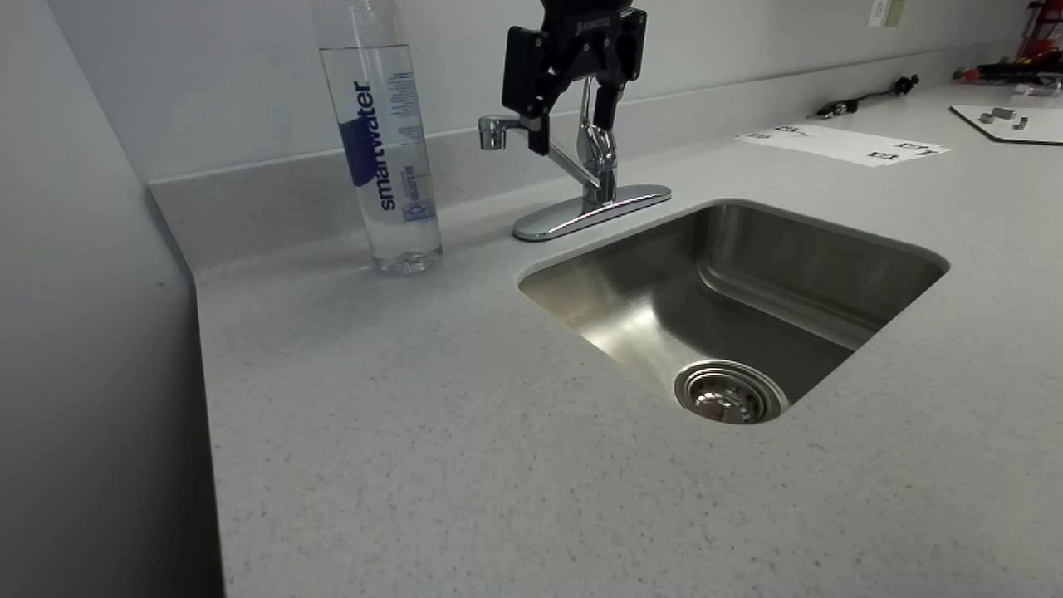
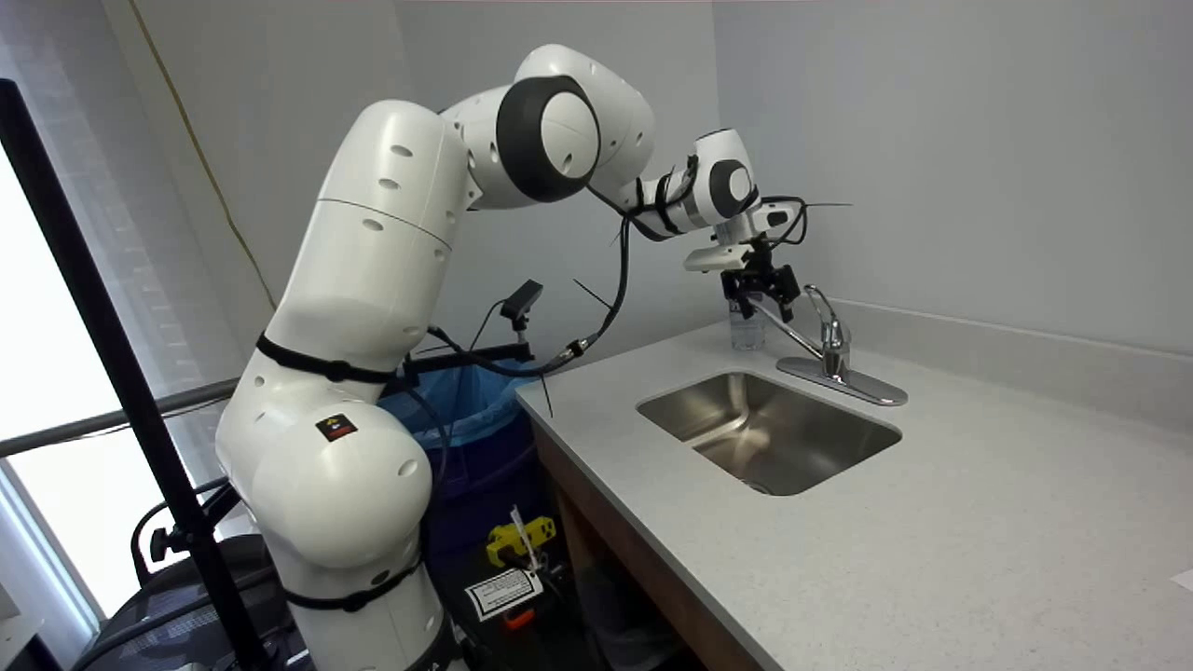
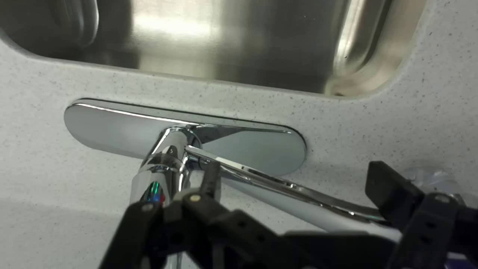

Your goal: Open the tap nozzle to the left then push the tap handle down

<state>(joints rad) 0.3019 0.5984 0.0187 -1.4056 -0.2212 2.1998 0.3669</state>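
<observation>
Arm [image 2: 363,242] reaches out over the counter [image 1: 399,399], gripper [image 1: 572,137] pointing down at the faucet [image 2: 835,345], fingers [image 3: 390,192] spread well apart, wide gap between them. Tap nozzle [image 1: 569,164] angles off the column [image 1: 600,191], out past the end of the base plate [image 1: 552,219], on the side where the water bottle [image 1: 382,149] stands. In an exterior view its downturned tip [image 1: 492,137] shows just beyond one finger, which crosses in front of the nozzle; touching or not, can't tell. In the wrist view the nozzle runs under the gap, column end near one finger, far end hidden behind the other. Tap handle [image 1: 586,101] sticks up from the top of the column, a finger just beside it, contact unclear there too. Water bottle is upright on the counter, smartwater label, near the nozzle tip but apart from it. Steel sink [image 1: 797,249] is set into the counter next to the base plate, drain [image 1: 731,394] in its floor. White sheet [image 1: 839,143] with black print lies flat farther along the counter, near the backsplash [image 1: 291,208].
</observation>
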